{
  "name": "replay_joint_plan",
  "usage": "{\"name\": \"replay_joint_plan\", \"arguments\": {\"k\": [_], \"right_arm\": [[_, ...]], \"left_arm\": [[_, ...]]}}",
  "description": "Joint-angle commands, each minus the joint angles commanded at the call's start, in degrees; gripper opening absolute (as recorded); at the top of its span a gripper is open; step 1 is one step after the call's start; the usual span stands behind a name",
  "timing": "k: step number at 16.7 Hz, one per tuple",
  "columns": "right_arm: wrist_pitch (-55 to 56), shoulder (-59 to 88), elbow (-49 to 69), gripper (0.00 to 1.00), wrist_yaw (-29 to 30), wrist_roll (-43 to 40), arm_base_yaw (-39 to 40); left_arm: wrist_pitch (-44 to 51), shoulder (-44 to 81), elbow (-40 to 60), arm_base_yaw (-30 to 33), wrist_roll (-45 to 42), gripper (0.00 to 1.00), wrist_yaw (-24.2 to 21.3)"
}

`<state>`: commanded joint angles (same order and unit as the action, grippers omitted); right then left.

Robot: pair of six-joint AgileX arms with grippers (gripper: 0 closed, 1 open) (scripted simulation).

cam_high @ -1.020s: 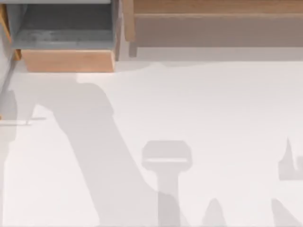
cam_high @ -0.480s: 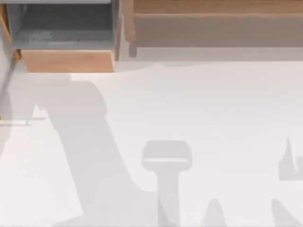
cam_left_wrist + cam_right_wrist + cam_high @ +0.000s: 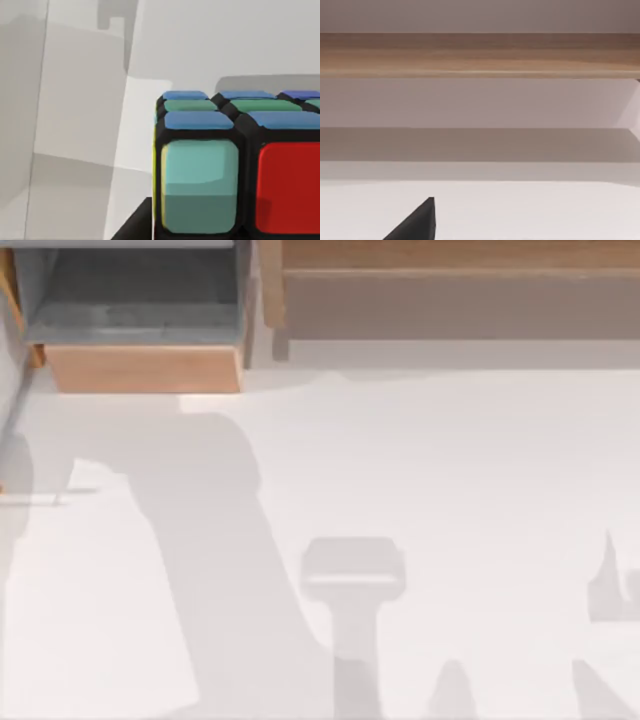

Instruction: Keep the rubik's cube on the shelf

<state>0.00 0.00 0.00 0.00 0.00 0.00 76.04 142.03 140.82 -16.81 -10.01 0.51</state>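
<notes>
The rubik's cube [image 3: 235, 170] sits very near the left wrist camera, with teal and red stickers facing it and blue and green ones above. It hangs over the white table, held in my left gripper. One black finger [image 3: 136, 226] shows at its lower corner. The shelf [image 3: 460, 255] is a long light-brown ledge with a grey-brown shadow beneath it, running along the back right of the table in the top view. The right wrist view shows the shelf [image 3: 480, 55] straight ahead, with a dark tip of my right gripper [image 3: 417, 222] low in front of it.
A smaller wooden box [image 3: 140, 368] with a grey inside stands at the back left, beside the shelf's left end. Arm shadows [image 3: 220, 570] cross the white table [image 3: 450, 460].
The broad arm shadow on the table's left half swung slightly left, then back to the right and farther out. The shelf, the box and the right-hand shadows have not moved.
</notes>
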Motion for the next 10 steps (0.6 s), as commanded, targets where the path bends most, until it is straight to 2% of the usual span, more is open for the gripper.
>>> {"name": "replay_joint_plan", "arguments": {"k": [4,10], "right_arm": [[0.0,0.0,0.0,1.00,0.0,0.0,0.0],[0.0,0.0,0.0,1.00,0.0,0.0,0.0]], "left_arm": [[1.3,-11.0,-5.8,9.0,-1.6,0.00,9.7],[-7.1,-21.9,-26.4,33.5,-3.2,0.00,24.3]]}}
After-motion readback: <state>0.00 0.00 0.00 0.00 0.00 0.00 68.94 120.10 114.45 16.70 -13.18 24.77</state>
